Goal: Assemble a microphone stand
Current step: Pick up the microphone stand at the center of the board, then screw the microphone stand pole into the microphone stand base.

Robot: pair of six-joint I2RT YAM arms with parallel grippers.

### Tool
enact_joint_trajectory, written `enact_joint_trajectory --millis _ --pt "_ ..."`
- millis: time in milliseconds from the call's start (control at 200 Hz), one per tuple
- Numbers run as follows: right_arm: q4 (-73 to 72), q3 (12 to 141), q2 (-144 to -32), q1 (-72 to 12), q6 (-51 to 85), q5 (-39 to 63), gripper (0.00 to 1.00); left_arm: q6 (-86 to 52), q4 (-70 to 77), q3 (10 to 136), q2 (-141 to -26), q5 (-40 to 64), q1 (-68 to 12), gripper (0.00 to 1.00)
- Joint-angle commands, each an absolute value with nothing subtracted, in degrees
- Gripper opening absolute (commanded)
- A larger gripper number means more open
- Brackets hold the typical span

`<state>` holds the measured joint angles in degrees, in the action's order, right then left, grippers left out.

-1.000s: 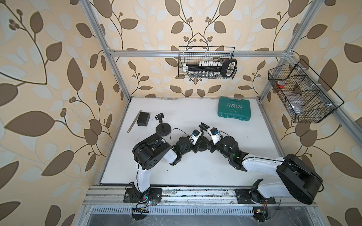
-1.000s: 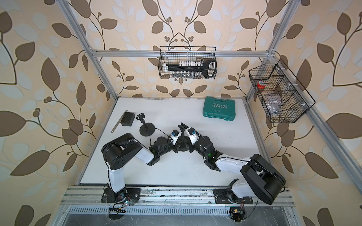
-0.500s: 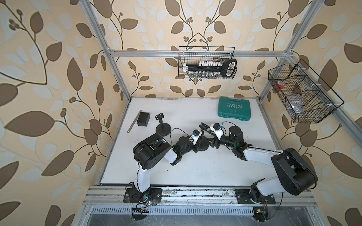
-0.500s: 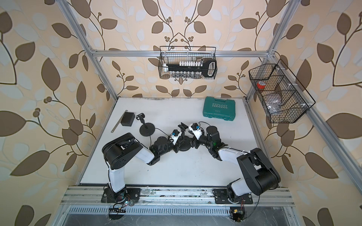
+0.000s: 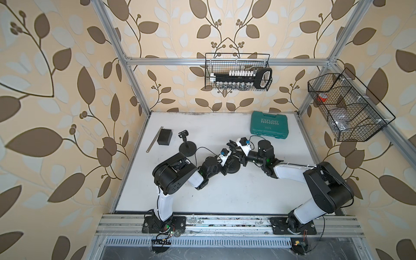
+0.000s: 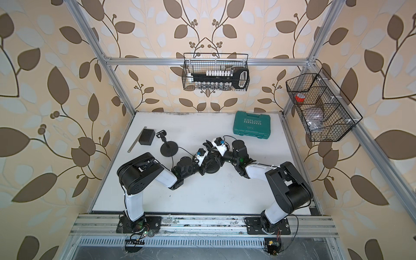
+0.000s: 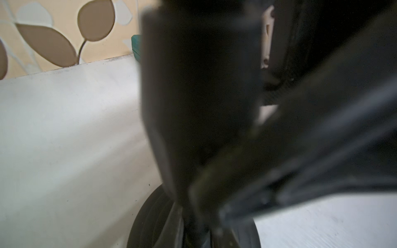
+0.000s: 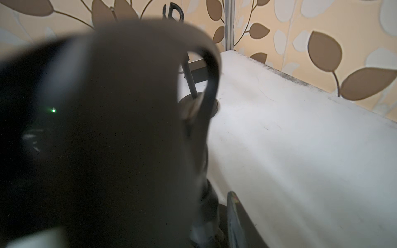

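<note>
A black microphone stand rests mid-table on its round base (image 5: 234, 169) (image 6: 212, 168) (image 7: 146, 223). Its clip (image 5: 231, 144) (image 6: 208, 144) tops a thin pole (image 7: 197, 232) (image 8: 206, 214). My left gripper (image 5: 227, 165) (image 6: 205, 166) (image 7: 198, 236) is shut on the pole just above the base. From the right, my right gripper (image 5: 240, 157) (image 6: 220, 157) reaches in around the pole higher up. In the right wrist view one finger (image 8: 234, 214) stands close beside the pole, and the blurred clip (image 8: 139, 85) hides the other finger.
A second, assembled stand (image 5: 187, 148) (image 8: 190, 81) stands to the back left. A black box (image 5: 165, 136) and a metal ruler (image 5: 155, 139) lie beyond it. A green case (image 5: 269, 125) sits at the back right. Wire baskets (image 5: 237, 75) (image 5: 346, 108) hang on the walls.
My right arm has swung its elbow back and to the left, and its wrist has turned about the stand. The left arm and the stand have stayed put.
</note>
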<state>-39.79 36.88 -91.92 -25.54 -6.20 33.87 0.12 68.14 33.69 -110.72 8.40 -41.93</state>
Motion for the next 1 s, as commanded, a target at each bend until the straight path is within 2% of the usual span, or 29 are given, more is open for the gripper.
enact_joint_trajectory --millis 0,230,370,470,620,790,995 --pt "-41.7 37.4 -93.6 -26.2 -5.8 32.0 0.22 -0.9 65.7 33.8 -109.4 9.2 -42.1 0.24" --pt "-45.8 35.5 -92.8 -26.0 -3.0 29.9 0.05 -3.8 60.6 33.1 -103.6 7.8 -42.1 0.45" --pt "-41.6 36.7 -88.3 -25.2 0.0 28.9 0.03 -7.7 49.7 32.6 -94.9 6.7 -42.0 0.48" --pt "-35.5 37.8 -83.8 -24.6 0.9 27.6 0.03 -12.0 35.4 33.5 -85.8 3.8 -41.3 0.5" --pt "-27.8 39.8 -77.7 -22.5 4.3 29.2 0.04 -22.5 17.4 36.3 -74.0 5.1 -36.9 0.52" --pt "-21.4 42.7 -72.8 -20.9 8.8 32.7 0.06 -35.2 3.8 39.1 -67.8 11.5 -30.0 0.53" --pt "-18.3 46.1 -69.0 -20.3 11.5 38.4 0.06 -47.4 -5.8 43.7 -67.6 27.0 -23.7 0.61"
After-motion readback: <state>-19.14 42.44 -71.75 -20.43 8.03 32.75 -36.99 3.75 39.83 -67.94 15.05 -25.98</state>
